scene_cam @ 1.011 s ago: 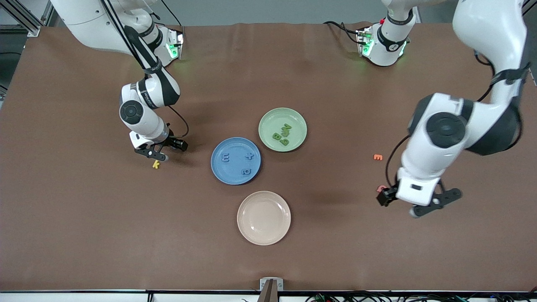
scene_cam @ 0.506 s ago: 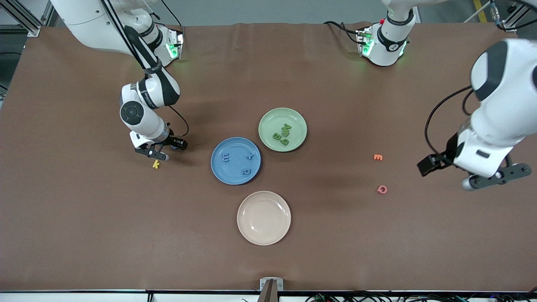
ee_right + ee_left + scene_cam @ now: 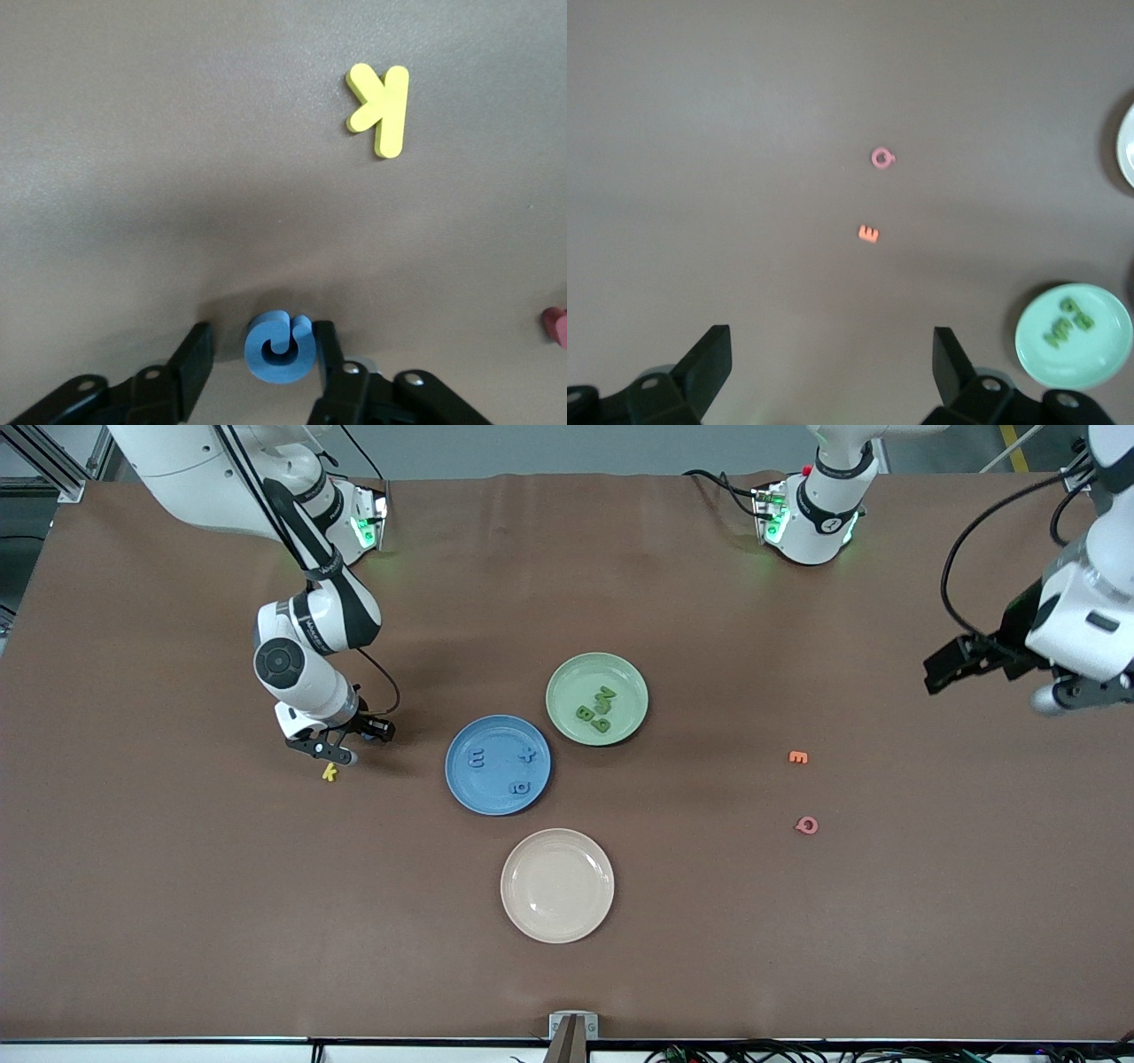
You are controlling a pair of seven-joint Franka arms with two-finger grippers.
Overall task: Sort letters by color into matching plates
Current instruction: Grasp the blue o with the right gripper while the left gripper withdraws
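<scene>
Moved since the earlier frames: left arm swung up and away from the pink letter [image 3: 806, 825], toward its own end of the table; nothing else on the table shifted.
Left gripper [image 3: 833, 372]: high over bare table [image 3: 177, 921], fingers spread wide, carrying nothing.
Right gripper [image 3: 261, 354]: low at the table, toward the right arm's end from the blue plate [image 3: 461, 788]; its jaws had drawn in from wider and stood either side of a blue letter [image 3: 279, 347], one finger [image 3: 324, 341] touching it, the other a little apart.
Yellow letter [image 3: 330, 772]: flat on the table just beside the right gripper, nearer the front camera.
Blue plate contents: three blue letters [image 3: 477, 759], apart from one another.
Green plate [image 3: 567, 673]: just beside the blue plate, farther from the front camera, with a touching clump of green letters [image 3: 596, 707]; their count could not be told.
Cream plate [image 3: 514, 903]: nearer the front camera than the blue plate.
Orange letter [image 3: 797, 757]: toward the left arm's end from the blue plate, with the pink letter nearer the camera.
</scene>
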